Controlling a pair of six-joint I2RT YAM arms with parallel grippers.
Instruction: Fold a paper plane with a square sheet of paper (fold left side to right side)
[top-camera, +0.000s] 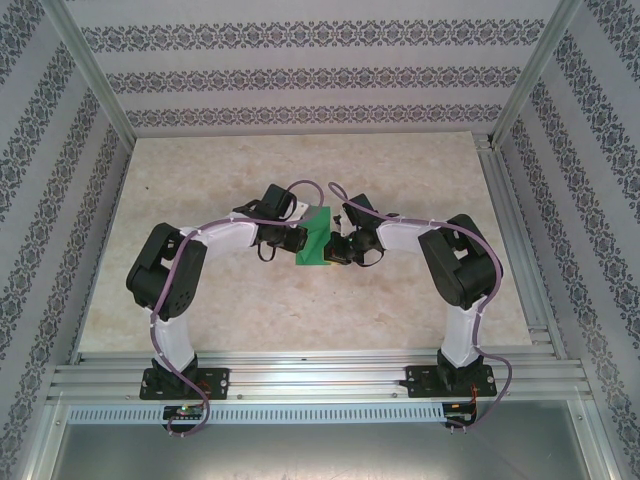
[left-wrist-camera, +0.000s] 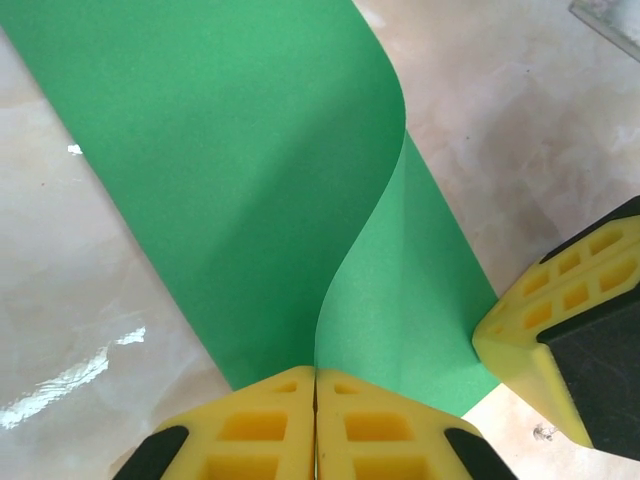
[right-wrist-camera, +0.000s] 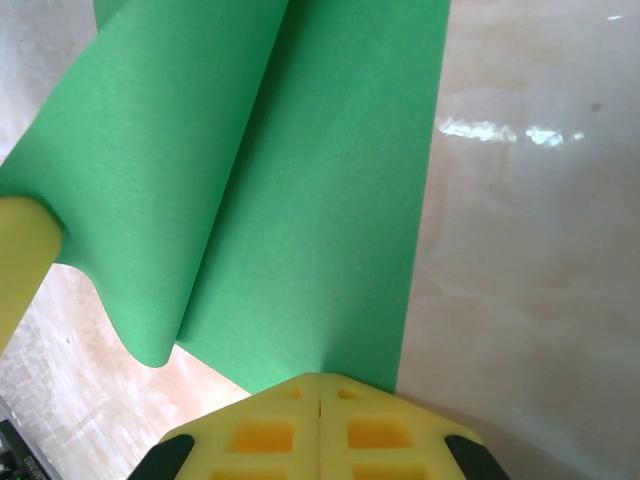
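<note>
Yellow fingers of my left gripper (left-wrist-camera: 316, 388) are pressed together with no gap, and the paper's (left-wrist-camera: 230, 150) raised edge curls straight into their seam, so I read it as pinched there. My right gripper (right-wrist-camera: 320, 388), just beside it, is closed too, tips set on the flat layer's edge; nipped or merely pinned, I cannot tell. Around both grippers open table (top-camera: 200, 180) spreads on every side.
</note>
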